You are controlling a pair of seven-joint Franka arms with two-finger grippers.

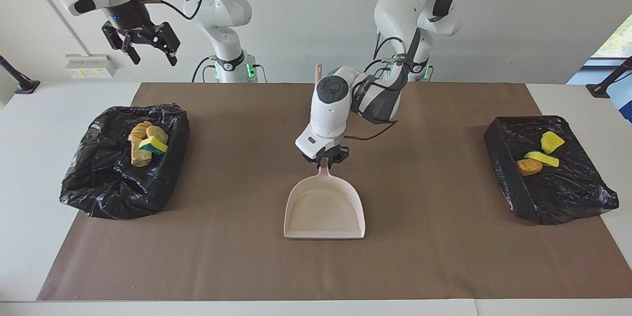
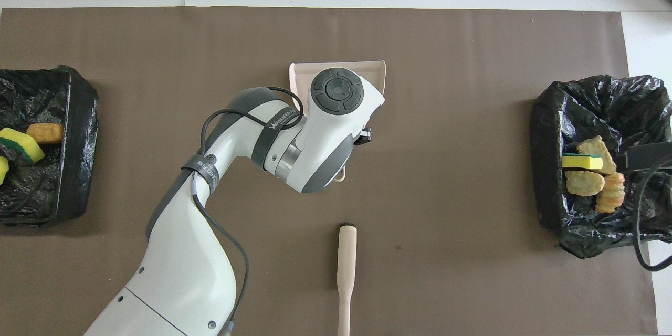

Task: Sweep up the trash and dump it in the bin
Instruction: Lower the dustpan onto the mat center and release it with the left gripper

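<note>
- The trash lies in two black-lined bins: four scraps (image 1: 145,143), tan chunks and one green-backed sponge, in the bin (image 1: 123,163) at the right arm's end; two yellow sponge bits and a brown lump (image 1: 538,155) in the bin (image 1: 548,170) at the left arm's end.
- The left gripper (image 1: 324,159) is clamped on the handle of the pale dustpan (image 1: 323,207), which sits mid-mat with its open edge away from the robots.
- The left arm reaches in bent, its wrist pointing down over the handle.
- The brush (image 2: 346,268) lies on the mat (image 1: 247,256), nearer the robots than the dustpan, partly hidden by the arm in the facing view.
- The right gripper (image 1: 148,49) waits raised, jaws wide, above its bin.
</note>
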